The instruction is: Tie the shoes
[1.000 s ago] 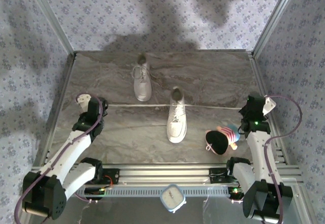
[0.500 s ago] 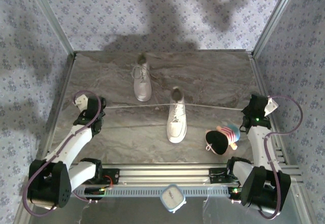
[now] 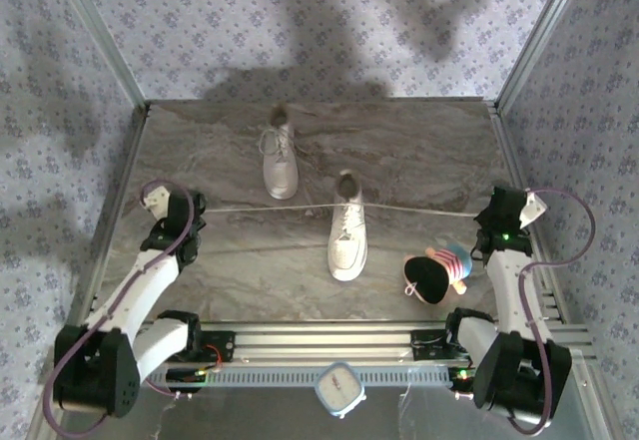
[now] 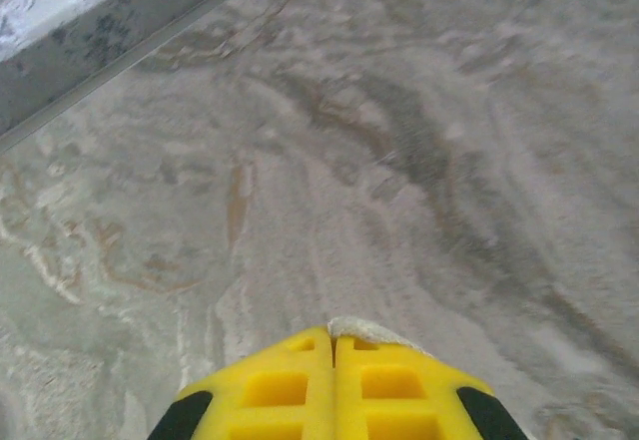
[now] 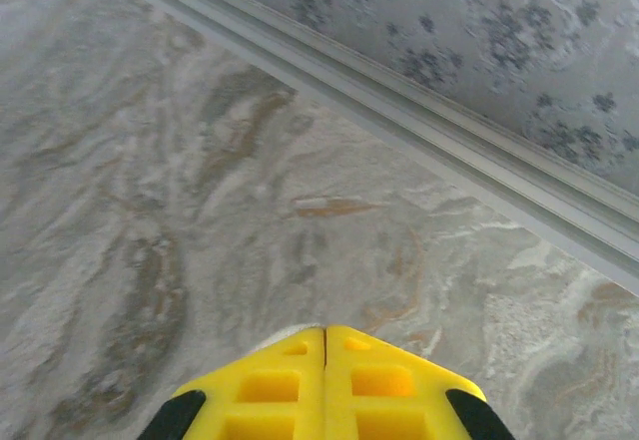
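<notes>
From above, saw a pair of white lace-ups on the marbled table point(image 3: 419, 151): the far sneaker point(image 3: 281, 166) left of centre toward the back, the near sneaker point(image 3: 347, 235) at mid-table, both with toes toward the arms and dark openings away. Traced a lace point(image 3: 419, 208) stretched taut across the near sneaker's top, from the left gripper point(image 3: 200, 211) to the right gripper point(image 3: 481, 219). Noted a black-and-pink plush toy point(image 3: 431, 275) right of the near sneaker, apart from it.

Through the left wrist, found the yellow fingers point(image 4: 300, 390) pressed flat together, pinching a white lace end point(image 4: 364, 327) at their tips, over bare table.

Through the right wrist, found yellow fingers point(image 5: 379, 380) likewise clamped tight on a sliver of lace point(image 5: 285, 336), with the wall rail point(image 5: 399, 111) beyond.
</notes>
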### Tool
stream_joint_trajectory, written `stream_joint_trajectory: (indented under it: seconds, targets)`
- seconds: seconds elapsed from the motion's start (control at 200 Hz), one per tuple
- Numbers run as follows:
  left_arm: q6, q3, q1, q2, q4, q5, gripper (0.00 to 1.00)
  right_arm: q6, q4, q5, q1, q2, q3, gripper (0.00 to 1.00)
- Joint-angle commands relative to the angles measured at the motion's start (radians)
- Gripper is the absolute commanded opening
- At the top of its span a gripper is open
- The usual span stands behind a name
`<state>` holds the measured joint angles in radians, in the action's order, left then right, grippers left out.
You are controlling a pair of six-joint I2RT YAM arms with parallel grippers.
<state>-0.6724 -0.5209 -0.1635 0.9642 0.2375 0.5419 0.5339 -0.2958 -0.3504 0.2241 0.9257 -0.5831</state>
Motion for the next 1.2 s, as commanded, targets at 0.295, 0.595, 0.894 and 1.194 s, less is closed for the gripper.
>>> stream_joint_trajectory:
  seconds: [0.295,0.595,0.894,1.194]
  targets:
    - [0.332,0.020,-0.101,-0.300,-0.295,-0.424,0.00,-0.354,0.007,0.183,-0.517,-0.182,-0.179,0.00]
    - [0.393,-0.044,-0.145,-0.278,-0.296,-0.550,0.00,-0.651,-0.116,0.147,-0.950,0.012,-0.343,0.00]
    - [0.444,-0.024,-0.169,-0.347,-0.281,-0.631,0.00,-0.704,-0.039,0.195,-1.038,0.244,-0.514,0.00]
    - [0.474,-0.002,-0.226,-0.398,-0.268,-0.648,0.00,-0.696,0.009,0.176,-1.046,0.513,-0.715,0.00]
